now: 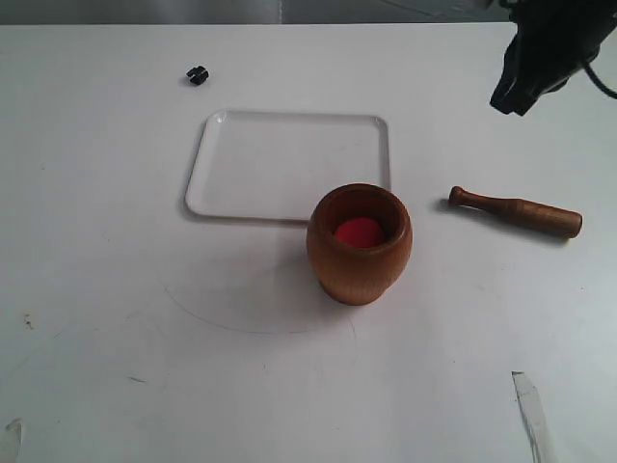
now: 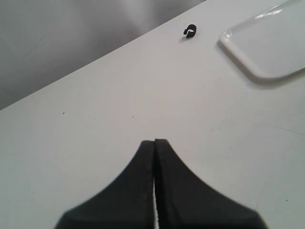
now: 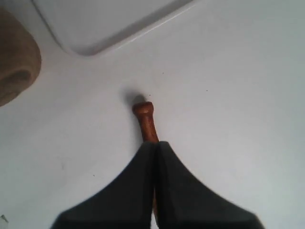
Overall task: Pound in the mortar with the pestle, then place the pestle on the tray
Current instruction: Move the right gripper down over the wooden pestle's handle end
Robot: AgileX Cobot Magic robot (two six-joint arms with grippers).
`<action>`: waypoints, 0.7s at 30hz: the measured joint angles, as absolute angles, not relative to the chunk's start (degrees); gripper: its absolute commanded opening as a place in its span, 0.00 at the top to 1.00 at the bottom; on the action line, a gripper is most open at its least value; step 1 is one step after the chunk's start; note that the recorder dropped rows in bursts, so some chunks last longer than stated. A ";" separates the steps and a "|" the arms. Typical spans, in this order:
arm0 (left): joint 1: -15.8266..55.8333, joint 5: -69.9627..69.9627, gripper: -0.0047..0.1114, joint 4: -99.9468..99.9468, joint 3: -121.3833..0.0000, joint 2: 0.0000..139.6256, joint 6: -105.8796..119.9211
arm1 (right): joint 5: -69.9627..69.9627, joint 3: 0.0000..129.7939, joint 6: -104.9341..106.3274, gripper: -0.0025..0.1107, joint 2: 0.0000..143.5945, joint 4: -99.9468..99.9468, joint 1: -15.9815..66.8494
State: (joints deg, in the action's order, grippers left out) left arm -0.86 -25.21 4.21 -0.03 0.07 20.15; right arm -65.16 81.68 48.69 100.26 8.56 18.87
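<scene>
The reddish-brown mortar [image 1: 359, 246] stands upright in front of the white tray [image 1: 289, 164], with a red lump [image 1: 360, 232] inside it. To its right the pestle [image 1: 516, 211] lies flat on the table, knob end toward the mortar. My right gripper [image 1: 511, 101] hangs shut above and behind the pestle, apart from it. From the right wrist, the shut gripper [image 3: 156, 143] covers most of the pestle [image 3: 145, 119]; the mortar [image 3: 16, 62] and tray [image 3: 105, 19] show at the edges. My left gripper [image 2: 155, 141] is shut over bare table, holding nothing, away from the tray [image 2: 271, 47].
A small black clip [image 1: 198, 74] lies on the table beyond the tray's far left corner, and the clip [image 2: 190, 31] also shows in the left wrist view. A strip of tape [image 1: 532, 410] sits near the table's front right. The left arm is outside the exterior view.
</scene>
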 measured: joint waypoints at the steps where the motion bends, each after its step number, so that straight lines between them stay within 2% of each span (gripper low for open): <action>1: -0.86 -25.21 0.96 4.21 -0.03 0.07 20.15 | -65.02 81.68 48.83 0.98 101.05 8.11 18.87; 5: -0.86 -25.21 0.96 4.21 -0.03 0.07 20.15 | -64.76 81.68 49.56 0.96 104.71 7.05 18.87; 8: -0.86 -25.21 0.96 4.21 -0.03 0.07 20.15 | -64.76 81.68 50.65 0.86 107.45 6.80 18.87; 9: -0.86 -25.21 0.96 4.21 -0.03 0.07 20.15 | -64.76 81.68 50.98 0.80 108.31 6.80 18.87; 11: -0.86 -25.21 0.96 4.21 -0.03 0.07 20.15 | -64.76 81.68 51.49 0.62 109.84 6.80 18.87; 14: -0.86 -25.21 0.96 4.21 -0.03 0.07 20.15 | -64.93 81.68 51.87 0.29 111.66 6.80 18.87; 15: -0.86 -25.21 0.96 4.21 -0.03 0.07 20.15 | -65.09 81.68 51.87 0.24 111.97 6.80 18.87; 16: -0.86 -25.21 0.96 4.21 -0.03 0.07 20.15 | -65.35 81.68 51.87 0.20 112.42 6.80 18.87; 21: -0.86 -25.21 0.96 4.21 -0.03 0.07 20.15 | -65.48 81.68 51.01 0.24 112.89 6.80 18.87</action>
State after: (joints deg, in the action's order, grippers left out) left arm -0.86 -25.21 4.21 -0.03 0.07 20.15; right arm -65.48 81.68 51.01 112.89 6.80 18.87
